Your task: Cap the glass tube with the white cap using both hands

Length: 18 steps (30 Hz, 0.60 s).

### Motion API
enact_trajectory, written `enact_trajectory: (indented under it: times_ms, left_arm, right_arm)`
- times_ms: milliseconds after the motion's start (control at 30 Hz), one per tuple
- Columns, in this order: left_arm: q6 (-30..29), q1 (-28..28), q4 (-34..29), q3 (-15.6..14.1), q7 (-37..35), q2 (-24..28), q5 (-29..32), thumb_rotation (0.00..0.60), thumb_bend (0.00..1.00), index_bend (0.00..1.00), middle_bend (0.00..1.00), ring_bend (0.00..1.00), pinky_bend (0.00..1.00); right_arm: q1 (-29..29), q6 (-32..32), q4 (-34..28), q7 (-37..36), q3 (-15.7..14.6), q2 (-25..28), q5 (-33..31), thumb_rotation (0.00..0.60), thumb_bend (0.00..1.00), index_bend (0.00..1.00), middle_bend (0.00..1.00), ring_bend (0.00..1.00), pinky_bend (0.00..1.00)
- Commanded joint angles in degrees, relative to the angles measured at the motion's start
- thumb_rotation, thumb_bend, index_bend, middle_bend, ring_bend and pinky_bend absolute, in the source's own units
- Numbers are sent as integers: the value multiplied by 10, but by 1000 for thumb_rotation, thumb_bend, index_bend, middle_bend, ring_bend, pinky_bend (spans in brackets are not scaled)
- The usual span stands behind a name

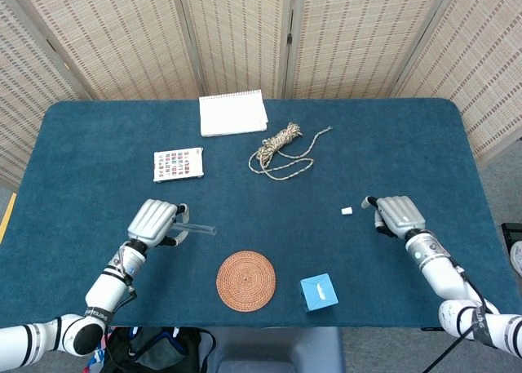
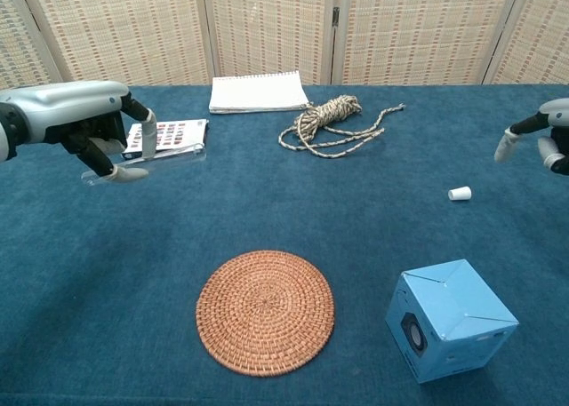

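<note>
At the near left of the blue table (image 1: 391, 136), lifted clear of the cloth: one glass tube (image 1: 196, 225), clear, lying roughly level, its free end pointing toward the table's middle. It is gripped at one end by the left hand (image 1: 153, 221), fingers curled around it; in the chest view the same tube (image 2: 173, 159) runs out to the right of that hand (image 2: 84, 126), just in front of the card.

On the right half of the table: one white cap (image 1: 347, 211), small, resting on the cloth by itself. The right hand (image 1: 397, 215) is just beside it on the far-right side, not touching it, holding nothing; its fingers are apart, one pointing toward the cap. The chest view shows the fingers and part of the back (image 2: 507, 147) of that hand at the right edge, above the level of the cap (image 2: 460, 193).

Near edge, centre: one round woven mat (image 1: 245, 281), flat. To its right, one small blue box (image 1: 319, 292), standing flat, turned at an angle.

Left of centre: one printed card (image 1: 179, 164), flat.

Far centre: one white notepad (image 1: 233, 113), flat, and beside it one coil of rope (image 1: 280, 148) with loose ends trailing.
</note>
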<state>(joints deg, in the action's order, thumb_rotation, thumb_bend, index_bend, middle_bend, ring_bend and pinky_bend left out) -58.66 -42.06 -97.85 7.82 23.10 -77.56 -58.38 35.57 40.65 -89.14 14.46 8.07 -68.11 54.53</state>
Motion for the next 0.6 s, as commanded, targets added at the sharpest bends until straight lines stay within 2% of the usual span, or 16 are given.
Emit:
enact_trajectory:
  times_ms: [33,367,600]
  left_arm:
    - [0,2,1,1,-4,-1,2,600,308,567,992,991,1000]
    - [2,6,9,-3,-18,0,-16,600,308,566,993,992,1000]
    - [4,8,9,-6,-17,0,-16,600,308,565,992,992,1000]
  right_arm:
    - [16,-18,35,8,-11,-25,-22,600,980,283,1000,1000,1000]
    - [45,-47,110,8,-29,-77,-41,600,979,283,1000,1000,1000]
    - [58,-59,136,4,-36,-95,-45,600,979,283,1000,1000,1000]
